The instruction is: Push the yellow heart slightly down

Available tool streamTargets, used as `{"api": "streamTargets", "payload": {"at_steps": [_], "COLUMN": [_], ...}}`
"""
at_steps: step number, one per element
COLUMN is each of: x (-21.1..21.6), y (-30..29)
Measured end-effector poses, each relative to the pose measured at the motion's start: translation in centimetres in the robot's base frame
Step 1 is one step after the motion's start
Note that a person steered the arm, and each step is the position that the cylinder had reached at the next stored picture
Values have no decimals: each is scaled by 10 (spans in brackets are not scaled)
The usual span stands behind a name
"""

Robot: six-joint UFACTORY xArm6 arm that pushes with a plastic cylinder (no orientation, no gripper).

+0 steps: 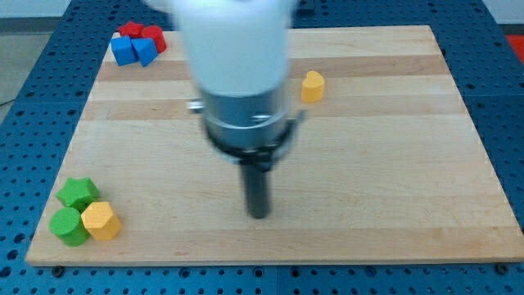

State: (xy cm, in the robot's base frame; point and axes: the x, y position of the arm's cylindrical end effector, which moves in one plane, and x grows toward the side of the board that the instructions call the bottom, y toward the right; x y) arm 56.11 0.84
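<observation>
The yellow heart [312, 85] sits on the wooden board [393, 164] near the view's top, right of centre. My tip [259, 215] rests on the board in the lower middle, well below and to the left of the heart, touching no block. The arm's white and grey body rises above it and hides part of the board's top middle.
Two red blocks [142, 34] and two blue blocks [133, 52] cluster at the board's top left corner. A green star [78, 193], a green cylinder [68, 225] and a yellow hexagon [101, 220] cluster at the bottom left corner.
</observation>
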Motion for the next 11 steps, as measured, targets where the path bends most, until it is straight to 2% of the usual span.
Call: {"api": "streamTargets", "payload": {"at_steps": [1, 2, 3, 4, 5, 6, 7, 8, 9, 10, 11], "x": [-30, -96, -177, -238, -245, -209, -190, -207, -206, -193, -169], "y": [83, 140, 161, 152, 93, 38, 26, 42, 45, -24, -118]}}
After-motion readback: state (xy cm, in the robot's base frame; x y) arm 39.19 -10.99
